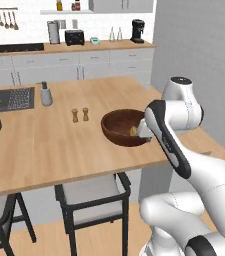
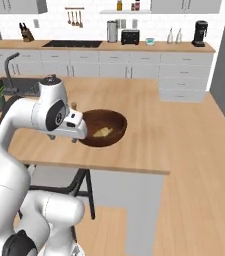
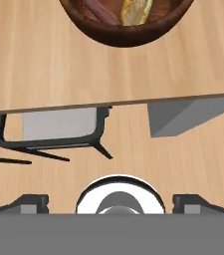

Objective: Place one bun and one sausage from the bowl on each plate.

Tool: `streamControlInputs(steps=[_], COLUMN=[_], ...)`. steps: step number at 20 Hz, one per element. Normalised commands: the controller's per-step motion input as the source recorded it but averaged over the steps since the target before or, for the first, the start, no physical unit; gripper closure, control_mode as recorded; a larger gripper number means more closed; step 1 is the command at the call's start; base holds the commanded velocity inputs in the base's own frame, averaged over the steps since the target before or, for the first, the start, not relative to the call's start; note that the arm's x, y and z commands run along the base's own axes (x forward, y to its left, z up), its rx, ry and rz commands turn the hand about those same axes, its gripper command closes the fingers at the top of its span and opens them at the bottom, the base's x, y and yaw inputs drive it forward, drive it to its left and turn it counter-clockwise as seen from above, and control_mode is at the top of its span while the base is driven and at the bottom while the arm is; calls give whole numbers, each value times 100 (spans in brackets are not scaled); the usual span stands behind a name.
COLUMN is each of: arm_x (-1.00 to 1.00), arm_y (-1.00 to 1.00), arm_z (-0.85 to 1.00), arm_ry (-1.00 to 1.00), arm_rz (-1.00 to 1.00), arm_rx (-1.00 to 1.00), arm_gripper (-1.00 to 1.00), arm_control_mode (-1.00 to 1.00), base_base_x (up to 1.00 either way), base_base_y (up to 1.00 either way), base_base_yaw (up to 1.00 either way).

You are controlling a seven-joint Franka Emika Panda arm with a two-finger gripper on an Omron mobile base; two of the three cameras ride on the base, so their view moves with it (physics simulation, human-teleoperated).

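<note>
Dark wooden bowl [image 1: 124, 127] sits near the front edge of the bench [image 1: 44, 145], a golden bun [image 3: 136, 11] inside it beside a reddish sausage [image 3: 99, 12]; the jaws [image 3: 111, 204] hang wide apart and empty, well short of the bowl, over the floor in front of the bench, a chair [image 1: 95, 192] tucked below

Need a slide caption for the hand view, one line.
Open gripper short of the counter edge, wooden bowl with bun ahead.
</note>
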Motion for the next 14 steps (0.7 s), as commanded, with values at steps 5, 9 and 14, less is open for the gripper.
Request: streamControlInputs(steps=[5,9,14], arm_x=[0,0,0], arm_y=[0,0,0], arm_z=[0,0,0], arm_ry=[0,0,0], arm_rz=[0,0,0], arm_rx=[0,0,0], arm_gripper=[-100,-100,-100], arm_control_mode=[100,100,100], base_base_x=[41,39,47], base_base_y=[-37,-39,-35], base_base_yaw=[5,20,5])
